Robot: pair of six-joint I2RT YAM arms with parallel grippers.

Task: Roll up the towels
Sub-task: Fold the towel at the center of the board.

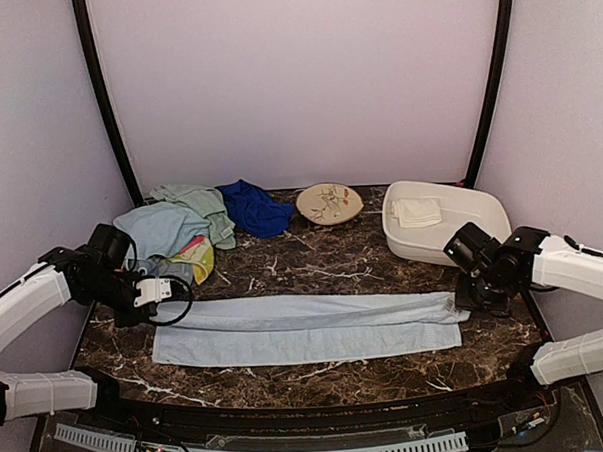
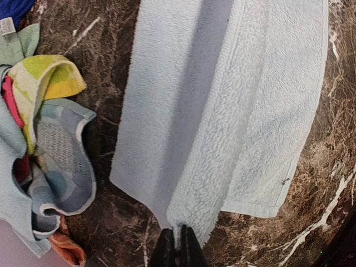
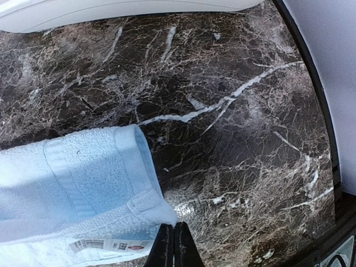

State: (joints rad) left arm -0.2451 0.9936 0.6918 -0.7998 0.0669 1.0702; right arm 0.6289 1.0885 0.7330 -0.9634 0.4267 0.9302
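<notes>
L pincer (image 2: 176,249) pinching light blue towel (image 1: 306,328) end, R pincer (image 3: 173,245) nipping opposite corner, both mostly cropped.

Reaches in low from the left with white-shelled, black-jointed left arm (image 1: 25,303), forearm near level, wrist turned inward; clamps black two-finger left gripper (image 2: 178,248) tight on the end fold of a long pale blue terry towel (image 1: 306,328); mirrors from the right with matching right arm (image 1: 574,266), wrist dipped downward; pinches right gripper (image 3: 173,245) closed on that towel's right-end corner.
</notes>
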